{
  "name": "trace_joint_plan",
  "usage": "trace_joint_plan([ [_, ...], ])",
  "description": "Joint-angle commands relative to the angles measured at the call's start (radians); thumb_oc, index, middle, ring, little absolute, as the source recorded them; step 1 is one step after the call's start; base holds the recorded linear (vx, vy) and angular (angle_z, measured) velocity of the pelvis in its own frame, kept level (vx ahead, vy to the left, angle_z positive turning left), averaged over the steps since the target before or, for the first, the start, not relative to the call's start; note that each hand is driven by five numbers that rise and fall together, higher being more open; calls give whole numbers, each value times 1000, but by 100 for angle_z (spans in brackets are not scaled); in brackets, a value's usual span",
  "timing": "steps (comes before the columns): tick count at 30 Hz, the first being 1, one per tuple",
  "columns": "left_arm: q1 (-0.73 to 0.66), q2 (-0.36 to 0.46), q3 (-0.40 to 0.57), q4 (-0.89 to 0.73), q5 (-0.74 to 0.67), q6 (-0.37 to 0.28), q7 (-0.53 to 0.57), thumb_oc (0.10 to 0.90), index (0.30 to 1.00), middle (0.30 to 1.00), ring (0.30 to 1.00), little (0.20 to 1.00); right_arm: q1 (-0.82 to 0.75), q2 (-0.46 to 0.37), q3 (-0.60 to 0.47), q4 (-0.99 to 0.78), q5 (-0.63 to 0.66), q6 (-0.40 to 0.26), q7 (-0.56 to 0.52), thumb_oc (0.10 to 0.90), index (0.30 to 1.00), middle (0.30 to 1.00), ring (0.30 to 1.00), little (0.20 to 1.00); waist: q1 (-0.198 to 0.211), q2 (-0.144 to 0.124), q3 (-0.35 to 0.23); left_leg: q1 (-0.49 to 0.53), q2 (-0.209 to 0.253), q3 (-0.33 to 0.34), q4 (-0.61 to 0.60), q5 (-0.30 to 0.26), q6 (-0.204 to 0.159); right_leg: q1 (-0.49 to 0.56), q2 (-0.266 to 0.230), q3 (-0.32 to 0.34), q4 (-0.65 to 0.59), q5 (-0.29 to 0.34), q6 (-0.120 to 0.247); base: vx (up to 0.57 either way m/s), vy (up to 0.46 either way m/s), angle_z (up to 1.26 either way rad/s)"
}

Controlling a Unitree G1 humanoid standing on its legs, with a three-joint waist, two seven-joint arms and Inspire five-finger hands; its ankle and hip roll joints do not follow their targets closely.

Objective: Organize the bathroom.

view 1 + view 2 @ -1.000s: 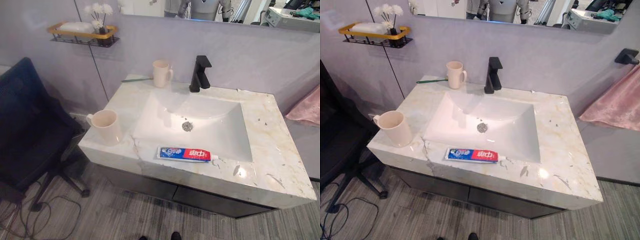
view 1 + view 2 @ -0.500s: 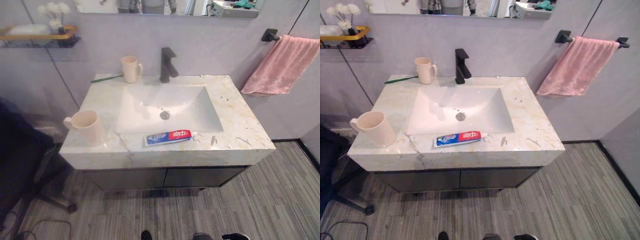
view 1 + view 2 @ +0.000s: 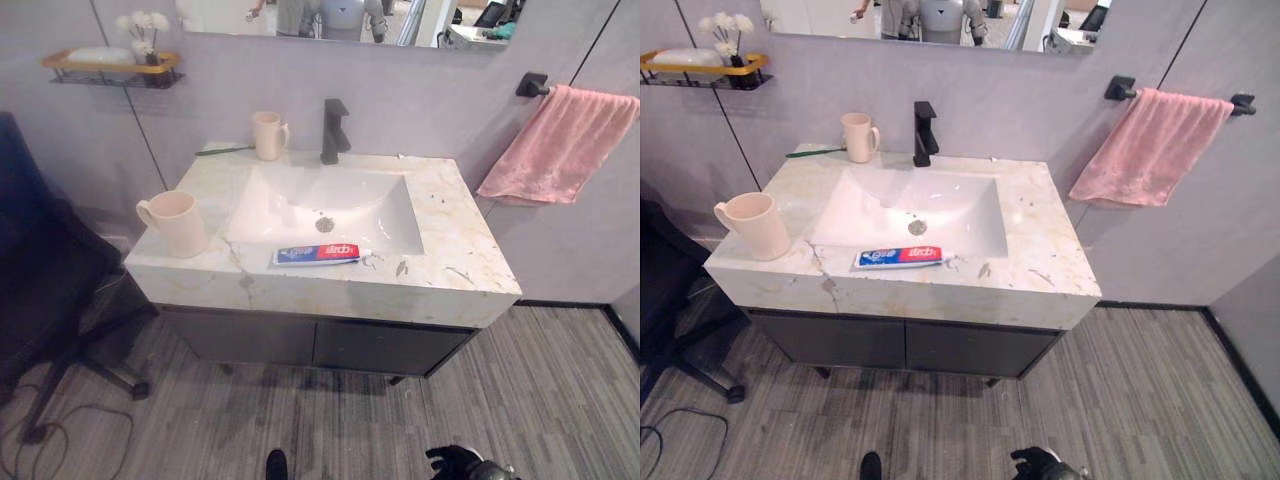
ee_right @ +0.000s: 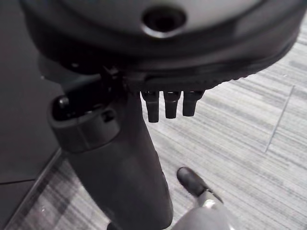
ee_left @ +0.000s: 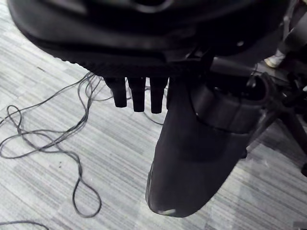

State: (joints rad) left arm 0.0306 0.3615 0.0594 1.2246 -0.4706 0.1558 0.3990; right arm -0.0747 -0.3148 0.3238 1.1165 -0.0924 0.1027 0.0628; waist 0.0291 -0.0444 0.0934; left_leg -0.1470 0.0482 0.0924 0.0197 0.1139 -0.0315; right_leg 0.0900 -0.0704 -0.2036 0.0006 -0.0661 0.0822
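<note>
A marble vanity top (image 3: 460,265) holds a white sink (image 3: 330,205) with a black tap (image 3: 333,130) behind it. A blue and red toothpaste tube (image 3: 320,255) lies along the front rim. One cream cup (image 3: 178,222) stands at the front left corner, a second cream cup (image 3: 267,134) at the back left, and a green toothbrush (image 3: 224,150) lies beside that one. My right hand (image 3: 455,462) hangs low over the floor, well short of the vanity, fingers (image 4: 165,103) straight and empty. My left hand (image 5: 144,52) also hangs over the floor with straight, empty fingers (image 5: 136,98).
A pink towel (image 3: 560,140) hangs on a black bar to the right of the vanity. A wall shelf (image 3: 110,68) with white flowers is at the upper left. A black office chair (image 3: 40,270) stands to the left. Dark cabinet doors (image 3: 310,345) sit under the counter.
The camera has swung and pulled back, so the whole vanity sits more central and the towel shows. My right hand now shows at the bottom edge. Nothing on the counter moved.
</note>
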Motion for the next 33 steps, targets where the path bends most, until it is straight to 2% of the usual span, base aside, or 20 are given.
trace_joint_plan([
  [1, -10, 66, 54, -26, 29, -79, -3, 800, 900, 900, 900, 900, -20, -52, -15, -28, 18, 9, -1, 800, 900, 900, 900, 900, 5, 7, 23, -6, -28, -100, 124, -126, 7, -38, 6, 56, 105, -30, 16, -99, 7, 19],
  [2, -9, 66, 68, -58, -6, -103, 24, 800, 900, 900, 900, 900, -19, -62, -15, -40, 23, 26, 1, 800, 900, 900, 900, 900, 10, 0, 31, -22, -57, -128, 192, -160, 13, -39, -1, 65, 111, -25, 14, -93, 33, 13],
  [5, -24, 97, 83, -139, -56, -128, 129, 800, 900, 900, 900, 900, -16, -70, -25, -45, 49, 37, -7, 800, 900, 900, 900, 900, -13, 22, 32, 41, -38, -79, 97, -133, 17, -74, 8, 56, 134, -17, 20, -19, 82, -1],
  [7, -49, 139, 117, -219, -117, -170, 242, 800, 900, 900, 900, 900, -6, -73, -21, -64, 61, 48, -9, 800, 900, 900, 900, 900, -22, 30, 35, 55, -47, -91, 71, -125, 21, -89, 6, 62, 132, -8, 23, -37, 77, 2],
  [8, -49, 138, 117, -220, -117, -170, 243, 800, 900, 900, 900, 900, -6, -72, -21, -64, 61, 48, -9, 800, 900, 900, 900, 900, -22, 30, 35, 55, -48, -92, 71, -125, 21, -89, 6, 62, 132, -8, 23, -44, 41, 5],
  [10, -80, 193, 155, -319, -130, -285, 387, 800, 900, 900, 900, 900, -2, -56, -14, -41, 79, 24, -19, 800, 900, 900, 900, 900, -21, 34, 38, 84, -51, -97, 43, -124, 26, -113, -4, 52, 134, 7, 33, -23, 1, 5],
  [11, -90, 211, 168, -364, -130, -301, 420, 800, 900, 900, 900, 900, 0, -53, -13, -44, 91, 24, -22, 800, 900, 900, 900, 900, -20, 34, 38, 88, -52, -97, 35, -123, 25, -114, -4, 49, 130, 10, 35, -12, -56, 3],
  [12, -114, 262, 198, -492, -103, -331, 483, 800, 900, 900, 900, 900, 9, -44, -9, -58, 105, 31, -26, 800, 900, 900, 900, 900, -20, 33, 34, 96, -54, -98, 20, -120, 26, -109, -1, 49, 121, 11, 35, -8, -60, 2],
  [14, -126, 288, 209, -561, -93, -320, 506, 800, 900, 900, 900, 900, 14, -41, -7, -64, 109, 34, -29, 800, 900, 900, 900, 900, -21, 31, 32, 98, -55, -100, 15, -119, 26, -107, 0, 50, 117, 11, 35, -5, -54, 2],
  [16, -163, 377, 245, -771, -19, -309, 583, 800, 900, 900, 900, 900, 27, -37, -7, -79, 122, 46, -37, 800, 900, 900, 900, 900, -20, 32, 26, 99, -59, -107, 12, -119, 28, -106, 1, 51, 113, 13, 35, -21, -87, 3],
  [17, -179, 426, 275, -906, 27, -278, 624, 800, 900, 900, 900, 900, 32, -33, -11, -80, 127, 51, -40, 800, 900, 900, 900, 900, -17, 32, 25, 103, -60, -111, 14, -125, 26, -98, 1, 50, 110, 9, 34, -28, -85, 3],
  [18, -183, 438, 285, -935, 36, -261, 629, 800, 900, 900, 900, 900, 33, -34, -13, -79, 127, 51, -39, 800, 900, 900, 900, 900, -17, 32, 23, 101, -60, -112, 14, -122, 26, -99, 1, 49, 107, 12, 34, -34, -102, 9],
  [19, -200, 488, 317, -1024, 84, -283, 651, 800, 900, 900, 900, 900, 36, -35, -21, -79, 132, 55, -36, 800, 900, 900, 900, 900, -14, 32, 16, 101, -60, -115, 15, -125, 24, -93, 2, 45, 98, 13, 33, -31, -90, 11],
  [22, -222, 553, 378, -1168, 154, -250, 689, 800, 900, 900, 900, 900, 38, -34, -23, -68, 137, 66, -30, 800, 900, 900, 900, 900, -7, 32, 2, 108, -57, -116, 11, -127, 19, -76, 8, 42, 85, 8, 28, -17, -77, 1],
  [23, -228, 579, 395, -1200, 175, -246, 684, 800, 900, 900, 900, 900, 38, -33, -23, -59, 139, 67, -28, 800, 900, 900, 900, 900, -5, 33, -1, 112, -56, -115, 10, -128, 17, -71, 9, 40, 83, 5, 27, -16, -71, -6],
  [27, -300, 730, 407, -1313, 350, -146, 584, 800, 900, 900, 900, 900, 33, -31, -15, -21, 133, 87, -10, 800, 900, 900, 900, 900, -8, 40, -21, 132, -44, -101, -1, -134, 9, -52, 17, 36, 79, -7, 22, -8, -66, -4],
  [29, -348, 804, 377, -1342, 385, -92, 452, 800, 900, 900, 900, 900, 29, -32, -12, -7, 131, 118, 6, 800, 900, 900, 900, 900, -10, 47, -28, 143, -37, -93, -1, -141, 3, -42, 19, 33, 79, -14, 23, -7, -44, 3],
  [30, -375, 844, 360, -1350, 421, -41, 351, 800, 900, 900, 900, 900, 28, -32, -11, 1, 127, 142, 18, 800, 900, 900, 900, 900, -12, 49, -29, 146, -34, -88, 3, -145, 2, -39, 20, 33, 80, -17, 23, 0, 0, 0],
  [31, -392, 883, 336, -1358, 406, -18, 308, 800, 900, 900, 900, 900, 24, -35, -4, 11, 120, 155, 25, 800, 900, 900, 900, 900, -17, 55, -30, 148, -33, -81, 5, -147, 2, -37, 20, 31, 81, -17, 24, 0, 0, 0],
  [33, -498, 1004, 217, -1353, 401, 7, 60, 800, 900, 900, 900, 900, 6, -37, 6, 57, 123, 205, 63, 800, 900, 900, 900, 900, -24, 67, -32, 153, -29, -68, 13, -156, 2, -34, 18, 30, 84, -19, 29, 0, 0, 0],
])
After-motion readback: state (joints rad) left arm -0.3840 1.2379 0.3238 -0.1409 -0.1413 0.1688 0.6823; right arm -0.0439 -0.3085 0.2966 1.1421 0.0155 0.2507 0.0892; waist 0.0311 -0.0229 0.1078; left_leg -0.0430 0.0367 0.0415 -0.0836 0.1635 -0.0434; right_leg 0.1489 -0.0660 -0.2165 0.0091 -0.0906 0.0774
